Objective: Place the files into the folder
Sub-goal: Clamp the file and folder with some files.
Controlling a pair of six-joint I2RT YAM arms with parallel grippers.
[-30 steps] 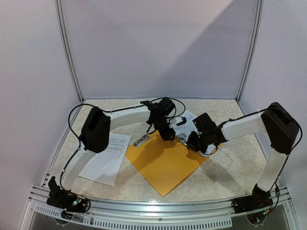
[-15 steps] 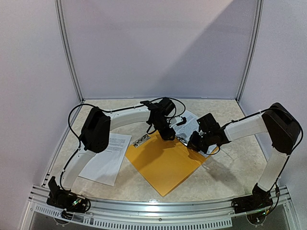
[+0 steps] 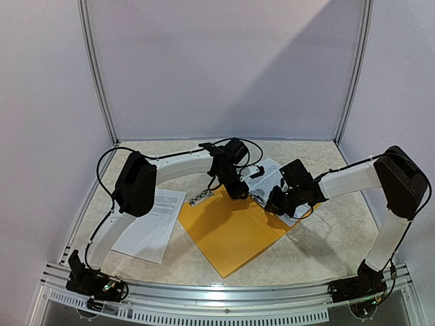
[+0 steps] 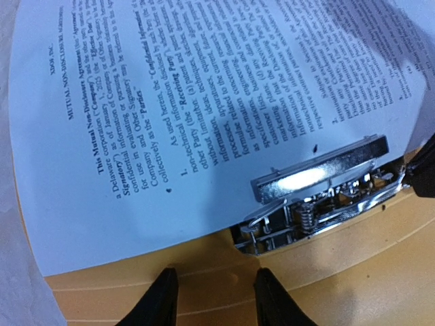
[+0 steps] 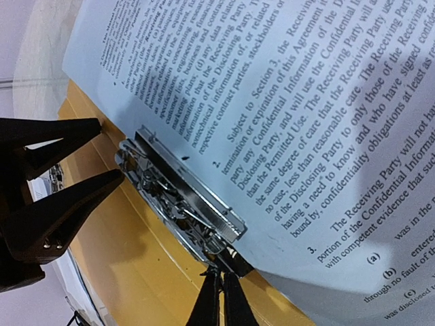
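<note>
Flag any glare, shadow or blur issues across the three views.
Left wrist: bright glare on the metal clip, a soft shadow across the printed sheet, near fingers dark. Right wrist: the text is sharp mid-frame, the left gripper reads as a black silhouette. Top external: a diagonal shadow splits the back wall; the folder is partly shadowed by the arms.

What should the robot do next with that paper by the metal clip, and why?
Probably nudge the printed sheet further under the metal clip. Its edge sits at the clip on the orange folder, the right gripper is shut at the clip's end, and the left gripper hovers open.
</note>
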